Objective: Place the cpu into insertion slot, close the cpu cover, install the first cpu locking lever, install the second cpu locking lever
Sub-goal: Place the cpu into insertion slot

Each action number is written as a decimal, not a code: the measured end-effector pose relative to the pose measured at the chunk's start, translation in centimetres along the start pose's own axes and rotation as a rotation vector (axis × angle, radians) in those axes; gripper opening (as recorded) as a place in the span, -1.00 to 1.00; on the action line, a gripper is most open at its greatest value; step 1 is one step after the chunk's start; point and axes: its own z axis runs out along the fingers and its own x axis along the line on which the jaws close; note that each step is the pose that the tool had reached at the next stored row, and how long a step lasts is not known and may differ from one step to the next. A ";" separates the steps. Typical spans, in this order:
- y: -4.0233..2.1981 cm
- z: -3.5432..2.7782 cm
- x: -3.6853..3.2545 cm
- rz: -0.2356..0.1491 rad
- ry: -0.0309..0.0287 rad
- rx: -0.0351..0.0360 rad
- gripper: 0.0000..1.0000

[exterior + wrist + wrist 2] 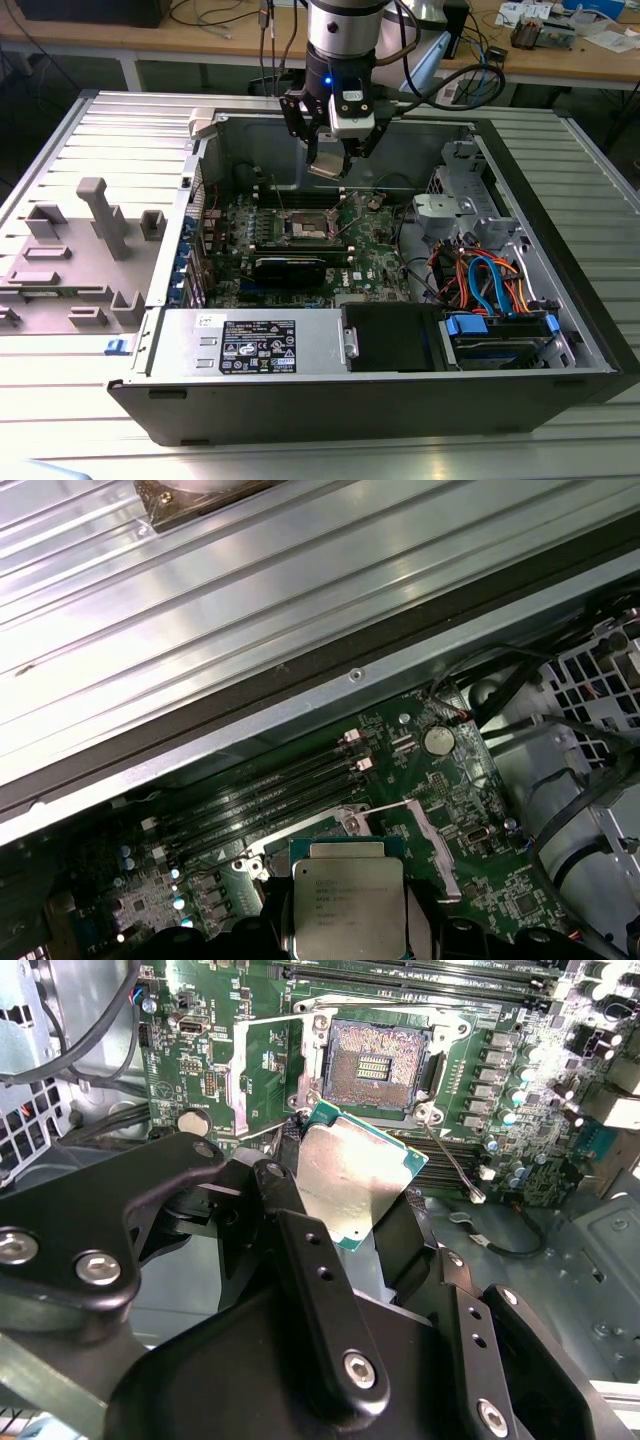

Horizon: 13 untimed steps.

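Note:
My gripper hangs inside the open computer case, shut on the cpu, just above the motherboard. In the second wrist view the cpu, a silvery square on a green edge, sits tilted between the black fingers. The insertion slot lies bare a short way beyond it, dark in the centre with a metal rim. The cpu cover is swung open beside the slot, and a thin wire locking lever sticks up on the other side. In the first wrist view the cpu shows its printed top.
A black card and long memory slots flank the insertion slot. The power supply fills the case's near side. Orange and blue cables crowd the exterior view's right. Grey fixtures stand outside, on the exterior view's left.

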 end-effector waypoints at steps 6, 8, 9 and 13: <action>0.00 0.01 0.00 0.004 -0.0003 -0.0001 0.09; 0.00 0.01 0.00 0.004 -0.0004 -0.0001 0.09; 0.00 0.02 0.00 0.005 -0.0003 -0.0001 0.09; 0.00 0.03 0.00 0.007 -0.0005 -0.0002 0.09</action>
